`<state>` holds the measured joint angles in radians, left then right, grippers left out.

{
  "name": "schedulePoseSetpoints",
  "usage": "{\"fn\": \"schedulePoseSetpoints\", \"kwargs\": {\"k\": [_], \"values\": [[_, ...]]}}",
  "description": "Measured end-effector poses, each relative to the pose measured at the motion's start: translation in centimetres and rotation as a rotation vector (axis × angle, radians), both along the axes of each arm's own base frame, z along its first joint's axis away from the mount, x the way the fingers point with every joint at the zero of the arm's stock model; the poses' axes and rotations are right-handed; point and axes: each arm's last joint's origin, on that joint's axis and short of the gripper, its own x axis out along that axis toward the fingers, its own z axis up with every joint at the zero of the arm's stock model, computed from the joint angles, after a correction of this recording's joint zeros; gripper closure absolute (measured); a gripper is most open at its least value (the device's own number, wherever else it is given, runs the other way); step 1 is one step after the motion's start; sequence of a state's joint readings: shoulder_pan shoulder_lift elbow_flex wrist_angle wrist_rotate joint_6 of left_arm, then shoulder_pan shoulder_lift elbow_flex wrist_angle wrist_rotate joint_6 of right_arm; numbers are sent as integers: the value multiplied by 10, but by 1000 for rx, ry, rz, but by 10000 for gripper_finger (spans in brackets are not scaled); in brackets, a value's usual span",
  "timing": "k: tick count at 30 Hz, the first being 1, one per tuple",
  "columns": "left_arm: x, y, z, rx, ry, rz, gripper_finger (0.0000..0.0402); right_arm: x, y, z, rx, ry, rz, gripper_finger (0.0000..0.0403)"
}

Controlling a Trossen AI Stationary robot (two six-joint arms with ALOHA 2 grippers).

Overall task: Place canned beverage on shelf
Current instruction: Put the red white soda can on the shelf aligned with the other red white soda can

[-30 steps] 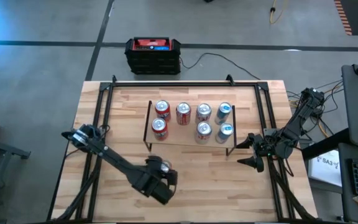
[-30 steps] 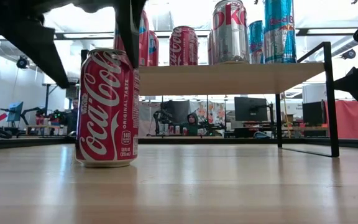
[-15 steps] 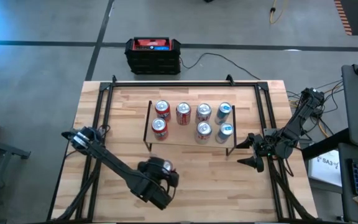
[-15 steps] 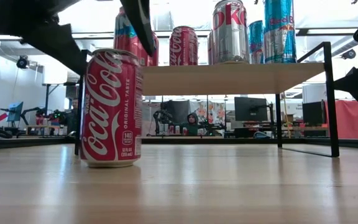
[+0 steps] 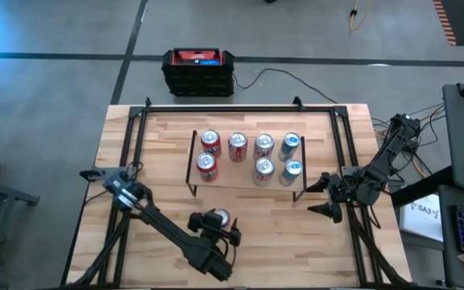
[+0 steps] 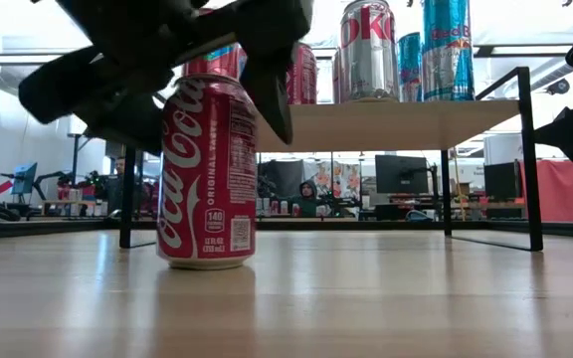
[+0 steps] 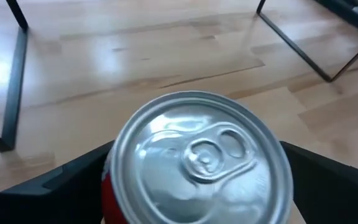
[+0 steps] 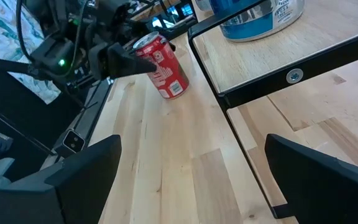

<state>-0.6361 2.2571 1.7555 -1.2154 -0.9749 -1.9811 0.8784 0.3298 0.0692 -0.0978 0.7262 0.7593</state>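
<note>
The left gripper (image 5: pixel 218 223) hung wide open around the upright red cola can (image 6: pixel 207 171) standing on the desk (image 5: pixel 296 234) before the shelf (image 5: pixel 240 179), while the right gripper (image 5: pixel 325 196) waited open beside the shelf.

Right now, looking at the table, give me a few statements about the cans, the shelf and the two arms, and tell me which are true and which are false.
1. Seven cans stand on the shelf. True.
2. The Coca-Cola can near the left gripper lies on its side. False: it stands upright on the table.
3. The left gripper's jaws are open, one on each side of that can. True.
4. The right gripper holds a blue can. False: its jaws are open and empty, beside the right end of the shelf.
5. The Coca-Cola can is already on the shelf. False: it stands on the tabletop in front of the shelf.
</note>
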Motion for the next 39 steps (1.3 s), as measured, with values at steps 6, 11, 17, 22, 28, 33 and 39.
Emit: {"fn": "schedulePoseSetpoints", "kwargs": {"k": [6,11,17,22,28,33,39], "values": [[10,-13,8,28,67,19,2,0,0,0,0,0,0,19],[16,-22,20,-18,97,60,2,0,0,0,0,0,0,19],[25,-29,14,-67,41,109,21,0,0,0,0,0,0,19],[29,-31,5,-76,10,137,46,0,0,0,0,0,0,19],[31,-33,-1,-78,-2,144,72,0,0,0,1,-1,0,19],[33,-32,-1,-71,-18,141,97,0,0,0,0,-1,0,19],[36,-28,-1,-70,-18,154,111,0,0,0,0,-1,0,19]]}}
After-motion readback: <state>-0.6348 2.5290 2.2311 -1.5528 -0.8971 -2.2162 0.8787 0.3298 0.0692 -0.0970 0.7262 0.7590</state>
